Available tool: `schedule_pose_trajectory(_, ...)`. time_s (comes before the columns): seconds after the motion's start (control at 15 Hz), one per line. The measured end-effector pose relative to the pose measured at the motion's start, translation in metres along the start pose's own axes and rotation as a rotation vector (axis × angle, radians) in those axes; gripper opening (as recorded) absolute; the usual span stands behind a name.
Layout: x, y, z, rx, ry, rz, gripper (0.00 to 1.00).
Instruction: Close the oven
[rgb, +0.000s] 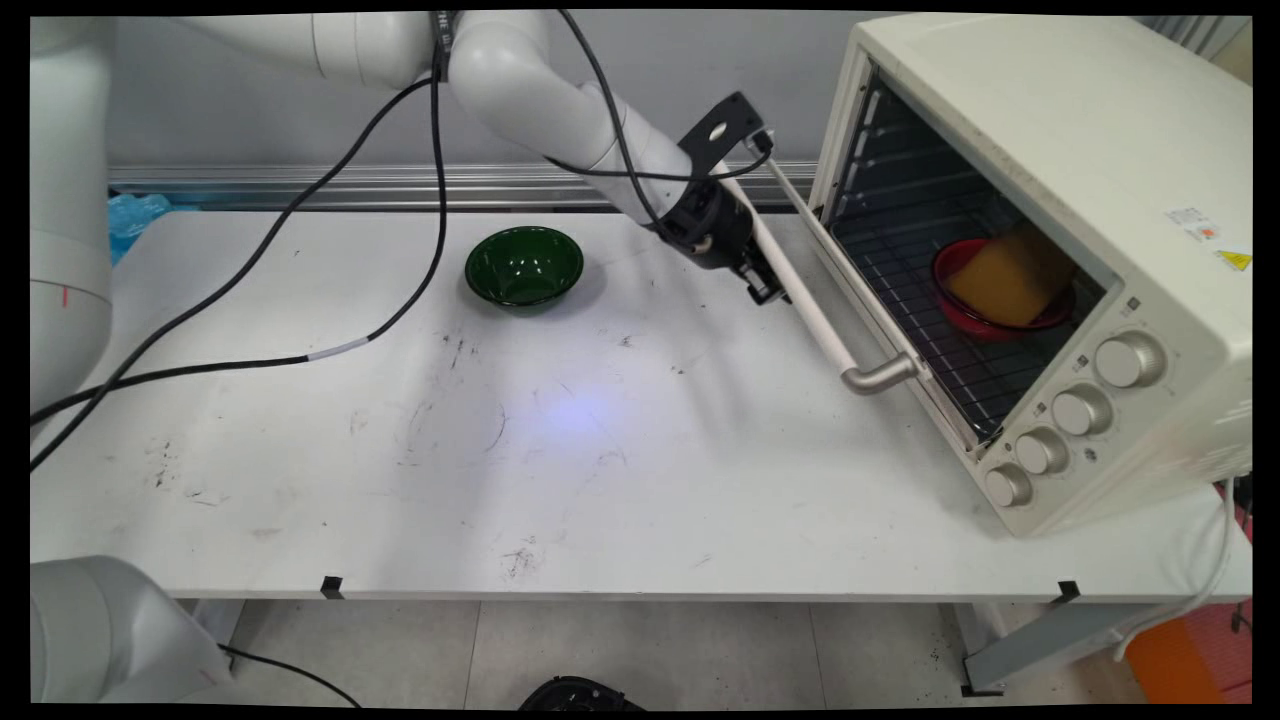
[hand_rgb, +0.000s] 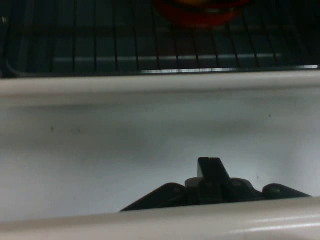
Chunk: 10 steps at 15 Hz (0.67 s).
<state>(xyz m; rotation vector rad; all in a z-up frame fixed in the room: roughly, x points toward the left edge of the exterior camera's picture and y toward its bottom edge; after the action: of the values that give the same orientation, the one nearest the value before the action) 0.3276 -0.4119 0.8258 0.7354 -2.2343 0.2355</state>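
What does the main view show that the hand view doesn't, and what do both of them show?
Only the main view shows the green bowl on the white table, the oven's four knobs, the yellow block sitting in the red bowl, and the hanging black cables. Only the hand view shows a close look across the open door's pale inner face. Both share the end effector at the door handle, the wire rack, and the red bowl in the toaster oven.

White table (rgb: 300, 520) before a grey wall (rgb: 250, 120), pale tiled floor (rgb: 640, 650) below
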Motion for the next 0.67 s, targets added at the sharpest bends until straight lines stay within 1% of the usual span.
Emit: schedule_pose_trajectory(0.67,0.033,-0.008,0.004,-0.004,0.063,0.024,0.00)
